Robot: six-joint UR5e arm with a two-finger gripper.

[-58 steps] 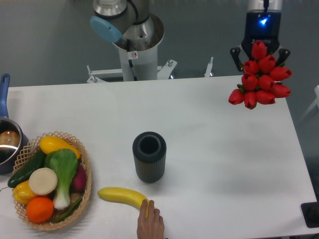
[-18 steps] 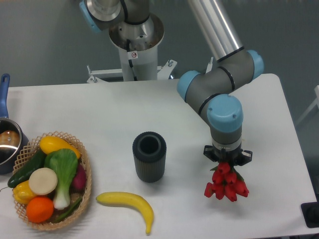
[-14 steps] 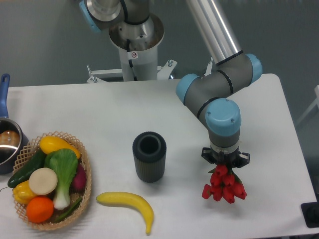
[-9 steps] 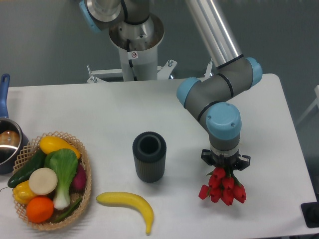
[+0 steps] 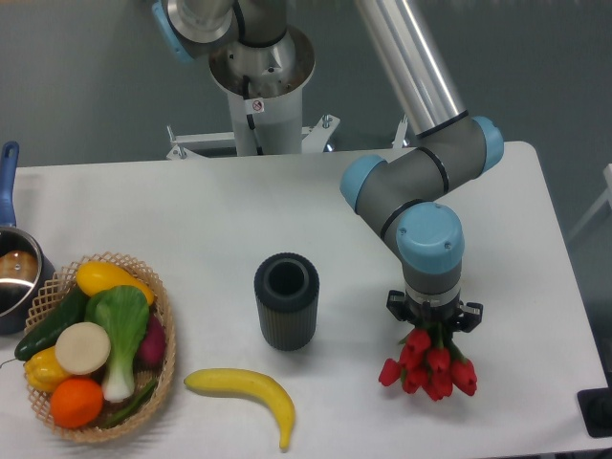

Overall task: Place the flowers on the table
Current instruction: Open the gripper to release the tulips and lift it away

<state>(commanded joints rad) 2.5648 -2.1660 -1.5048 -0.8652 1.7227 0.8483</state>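
The flowers [image 5: 427,366] are a tight cluster of glossy red tulip heads, seen from above near the table's front right area, to the right of a dark ribbed cylindrical vase [image 5: 286,300]. Their stems are mostly hidden under the arm; only a hint of green shows at the top of the bunch. The gripper [image 5: 434,318] points straight down, its black fingers closed on the flowers just above the heads. Whether the heads touch the surface cannot be told. The arm [image 5: 421,206] bends in grey segments with light blue caps, its silver tube rising toward the upper left. The table [image 5: 210,215] is smooth, white and matte with rounded corners. A yellow banana [image 5: 244,390] lies near the front edge, a woven basket [image 5: 163,368] of plastic vegetables stands at the left, and a pot [image 5: 13,273] with a blue handle sits at the far left edge. Behind is a grey wall.
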